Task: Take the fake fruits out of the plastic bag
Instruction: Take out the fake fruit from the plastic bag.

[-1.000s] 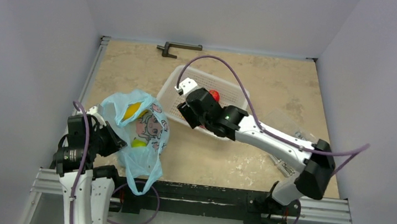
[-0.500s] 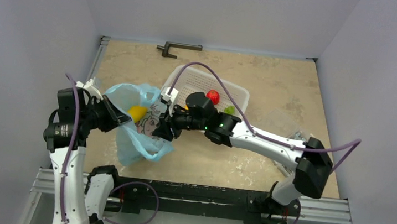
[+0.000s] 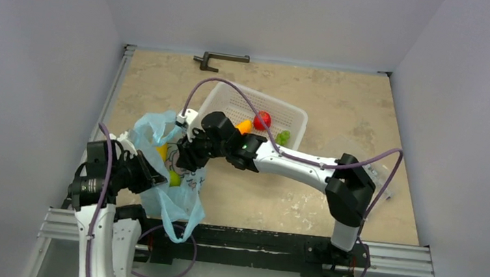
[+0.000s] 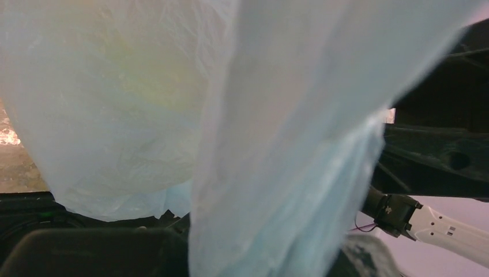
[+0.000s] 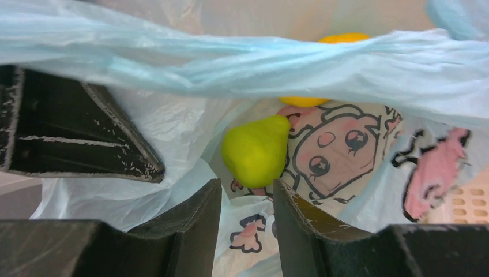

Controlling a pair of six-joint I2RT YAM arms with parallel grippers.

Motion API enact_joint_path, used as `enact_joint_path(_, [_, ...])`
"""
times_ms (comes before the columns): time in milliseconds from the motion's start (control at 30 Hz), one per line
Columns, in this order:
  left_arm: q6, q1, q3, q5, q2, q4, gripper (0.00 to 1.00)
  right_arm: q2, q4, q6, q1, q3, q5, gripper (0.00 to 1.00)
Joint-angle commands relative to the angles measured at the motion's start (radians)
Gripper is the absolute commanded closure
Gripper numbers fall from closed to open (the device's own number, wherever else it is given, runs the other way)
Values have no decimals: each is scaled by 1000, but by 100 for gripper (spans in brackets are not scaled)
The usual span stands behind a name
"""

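The light blue plastic bag (image 3: 167, 196) with a pink cartoon print hangs at the near left, and its film (image 4: 277, 144) fills the left wrist view. My left gripper (image 3: 144, 171) is shut on the bag's left edge; the film hides its jaws. My right gripper (image 3: 182, 156) reaches into the bag's mouth. Its jaws (image 5: 247, 199) stand apart with only bag film between them. A green pear-shaped fake fruit (image 5: 255, 151) lies just beyond the tips. An orange-yellow fruit (image 5: 340, 38) shows behind a fold of film. From above, a yellow fruit (image 3: 162, 152) and the green fruit (image 3: 174, 179) show inside the bag.
A white perforated basket (image 3: 229, 102) sits behind the right arm with an orange fruit (image 3: 245, 125), a small red fruit (image 3: 263, 120) and a green one (image 3: 283, 137) in it. A dark metal bracket (image 3: 220, 59) lies at the far edge. My left gripper's black body (image 5: 81, 127) is close beside the right fingers.
My right gripper moved left from the basket into the bag's mouth and its jaws narrowed. My left arm lifted the bag, then brought it back down towards the near edge.
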Motion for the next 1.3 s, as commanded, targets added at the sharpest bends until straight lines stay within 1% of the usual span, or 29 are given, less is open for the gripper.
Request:
enact_joint_path(0, [25, 7, 11, -17, -30, 1, 100, 30, -15, -38, 44, 59, 87, 60])
enact_joint_path(133, [22, 6, 0, -17, -37, 5, 100, 67, -5, -57, 71, 76, 115, 58])
enact_joint_path(233, [18, 6, -3, -22, -45, 7, 100, 102, -1, -56, 89, 98, 159, 59])
enact_joint_path(267, [18, 7, -3, -23, -48, 9, 100, 114, 0, -49, 93, 105, 200, 61])
enact_joint_path(333, [18, 7, -4, -25, -51, 10, 100, 144, -8, -33, 94, 129, 237, 66])
enact_joint_path(367, [17, 7, -7, -28, -54, 10, 100, 160, -23, -28, 94, 151, 248, 67])
enact_joint_path(500, [14, 7, -14, -31, -62, 18, 100, 218, -74, -48, 94, 218, 254, 65])
enact_joint_path(567, [12, 7, -12, -31, -65, 24, 100, 242, -91, -80, 94, 235, 229, 61])
enact_joint_path(667, [-2, 7, -9, -39, -74, 47, 100, 271, -121, -162, 94, 255, 148, 55])
enact_joint_path(767, [-11, 8, -13, -35, -75, 65, 100, 279, -139, -238, 96, 256, 43, 47])
enact_joint_path(933, [-12, 8, -16, -41, -99, 63, 100, 273, -148, -283, 107, 241, -65, 34])
enact_joint_path(1067, [-14, 8, -17, -42, -102, 62, 100, 285, -148, -295, 120, 227, -42, 25])
enact_joint_path(1200, [-18, 8, -17, -48, -108, 60, 100, 314, -138, -303, 128, 220, 16, 21])
enact_joint_path(1233, [-18, 8, -18, -50, -109, 59, 100, 322, -136, -306, 130, 220, 27, 15])
enact_joint_path(1267, [-19, 8, -18, -51, -108, 59, 100, 326, -126, -305, 132, 213, 34, 13])
